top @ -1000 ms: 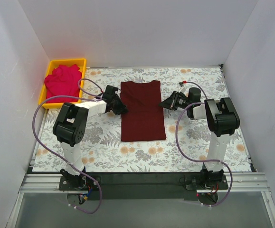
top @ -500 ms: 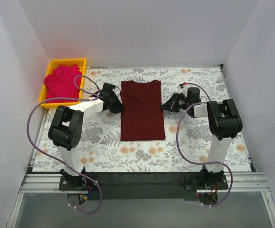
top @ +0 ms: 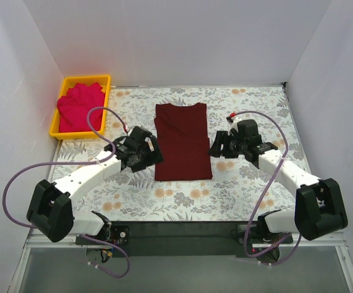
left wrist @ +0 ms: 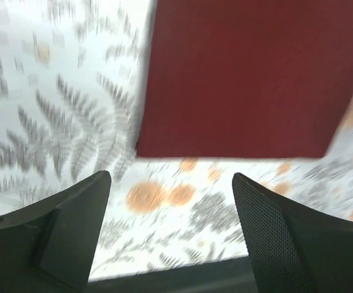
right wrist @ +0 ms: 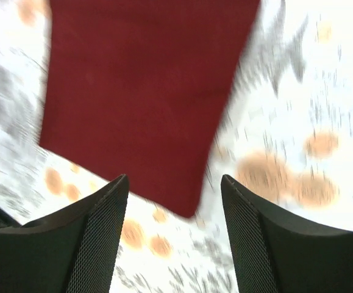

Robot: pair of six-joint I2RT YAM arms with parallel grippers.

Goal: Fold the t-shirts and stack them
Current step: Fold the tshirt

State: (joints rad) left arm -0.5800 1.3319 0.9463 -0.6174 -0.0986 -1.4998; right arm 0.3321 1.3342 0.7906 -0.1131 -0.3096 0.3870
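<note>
A dark maroon t-shirt [top: 183,141] lies flat on the floral table as a narrow rectangle, its sleeves folded in. A bright pinkish-red t-shirt [top: 78,105] sits bunched in the yellow bin. My left gripper [top: 153,154] hovers open at the maroon shirt's lower left edge, and in the left wrist view [left wrist: 171,210] nothing lies between its fingers, with the shirt [left wrist: 249,79] just ahead. At the shirt's right edge my right gripper [top: 214,148] is open, and in the right wrist view [right wrist: 175,210] it is empty above the shirt's corner [right wrist: 146,104].
The yellow bin [top: 103,104] stands at the table's far left corner. White walls close in the left, back and right sides. The floral tablecloth [top: 249,189] covers the table, and a black rail runs along its near edge.
Both grippers have opened and let go of the maroon shirt's sides. Both arms have swung down toward the near part of the table, and the shirt stays flat.
</note>
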